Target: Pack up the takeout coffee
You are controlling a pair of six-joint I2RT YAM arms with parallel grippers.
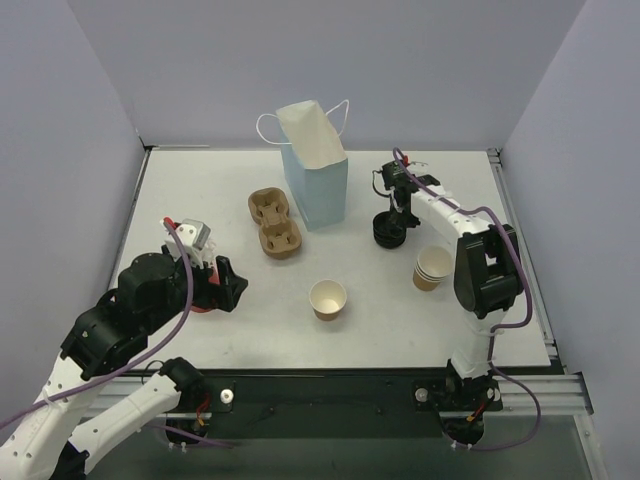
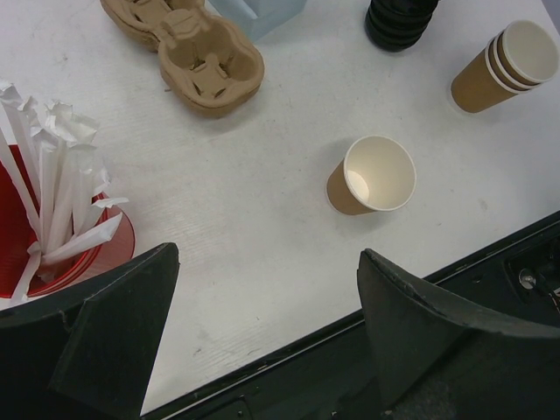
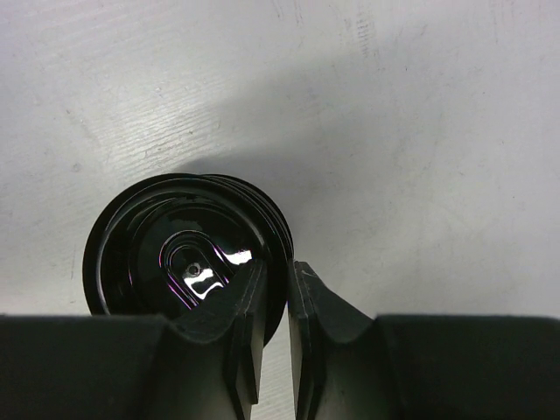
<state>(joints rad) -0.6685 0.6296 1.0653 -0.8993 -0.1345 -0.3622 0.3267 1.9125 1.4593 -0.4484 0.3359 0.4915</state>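
Starting with the white desk (image 1: 250, 335), since everything's sitting on it. Biggest item: a light blue paper bag with white handles (image 1: 318, 185), upright at the back, mouth open.

Just left of that, a tan two-hole pulp cup tray (image 1: 274, 222), lying flat.

Right of the bag, a stack of black round plastic lids (image 1: 388, 230), with the right end effector (image 3: 278, 280) pinched onto its rim, one finger inside the edge and one outside.

Nearer the front on that side, a stack of brown kraft paper cups (image 1: 432, 268).

Then a single brown kraft paper cup (image 1: 328, 298), standing upright mid-desk, long axis vertical, open mouth facing up, white inside showing. Well apart from both end effectors, roughly between them.

Over on the left, a plain red cup (image 2: 22, 236), also upright, stuffed with white paper-wrapped straws (image 2: 61, 184). Tucked close by the left end effector (image 2: 267, 262), off to one side of its fingers rather than between them. Left end effector spread wide, gripping nothing.
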